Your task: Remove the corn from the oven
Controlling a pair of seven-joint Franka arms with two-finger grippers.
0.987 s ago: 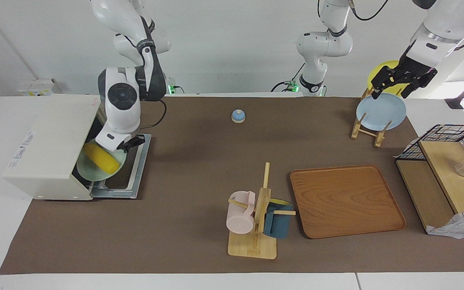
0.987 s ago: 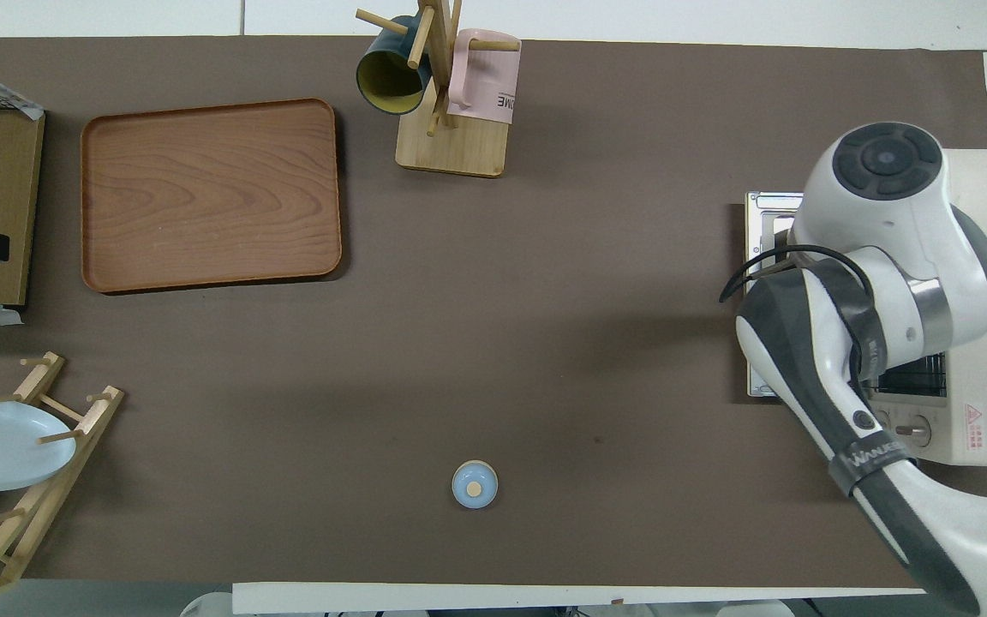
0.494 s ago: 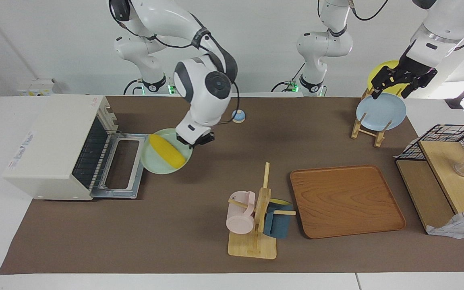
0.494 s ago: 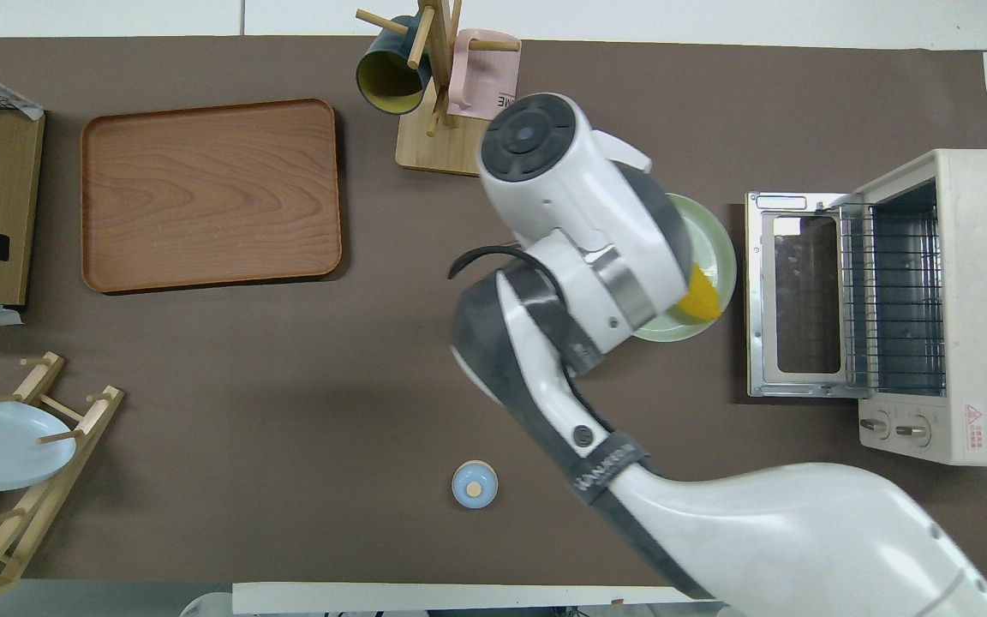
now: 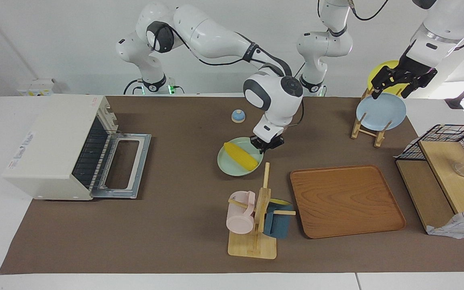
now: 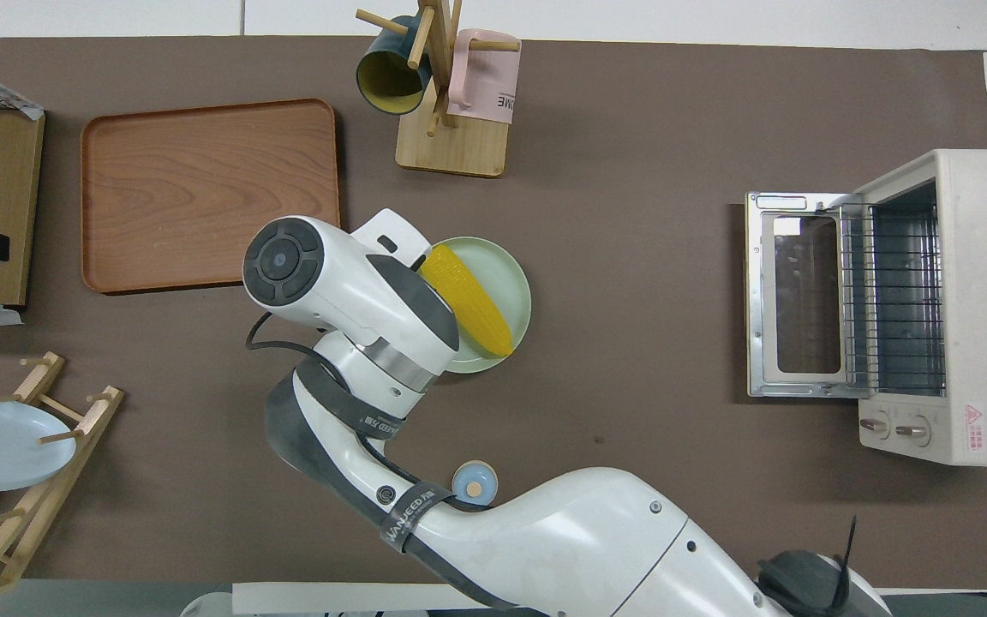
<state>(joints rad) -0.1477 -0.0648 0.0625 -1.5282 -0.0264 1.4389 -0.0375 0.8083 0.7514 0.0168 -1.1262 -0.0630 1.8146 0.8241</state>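
Observation:
The yellow corn [image 5: 241,156] lies on a pale green plate [image 5: 227,165] in the middle of the table, beside the mug stand and well clear of the oven. My right gripper [image 5: 267,143] is shut on that plate's rim, at the edge toward the left arm's end. In the overhead view the corn [image 6: 468,300] and plate [image 6: 512,272] show beside the right wrist, which hides the gripper. The cream oven [image 5: 50,145] stands at the right arm's end with its door [image 5: 124,166] folded down and its wire rack [image 6: 896,296] bare. My left gripper [image 5: 391,92] waits open over the plate rack.
A wooden mug stand [image 5: 256,219] with a pink and a blue mug stands just farther from the robots than the plate. A wooden tray [image 5: 346,201] lies beside it. A small blue knob [image 5: 238,116], a rack with a blue plate [image 5: 381,112], and a black wire basket [image 5: 445,137] are also there.
My right gripper drew the green plate with the corn out of the oven and carried it across to the middle of the table. The left arm has not moved.

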